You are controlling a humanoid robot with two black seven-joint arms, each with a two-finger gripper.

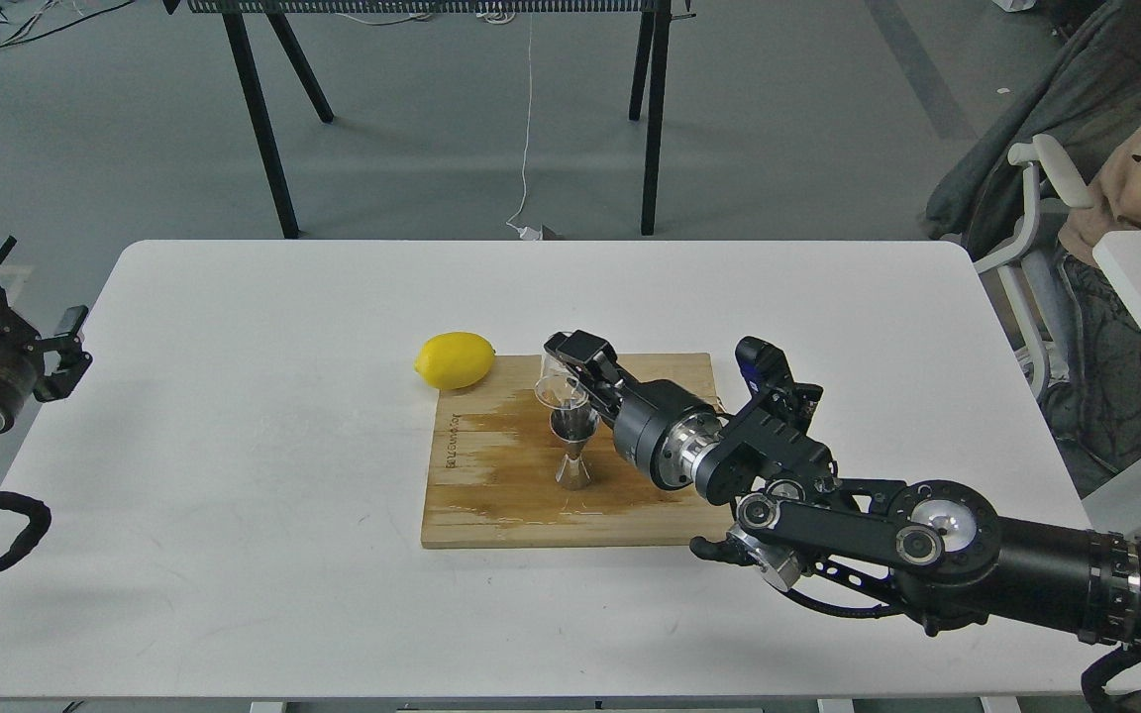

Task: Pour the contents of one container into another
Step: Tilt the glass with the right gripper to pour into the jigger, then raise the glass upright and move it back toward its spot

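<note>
A steel hourglass jigger [573,451] stands upright in the middle of a wooden cutting board [491,495]. My right gripper [570,381] is shut on the small clear glass cup [557,388], which it holds tipped over, mouth down and to the left, right above the jigger's top. I cannot tell whether the cup's rim touches the jigger. At the far left, off the table's edge, my left gripper [6,307] hangs open and holds nothing.
A yellow lemon [455,359] lies on the white table [234,446] at the board's back left corner. The board shows a darker wet patch. Black trestle legs stand on the floor behind the table. A chair and a seated person are at the right.
</note>
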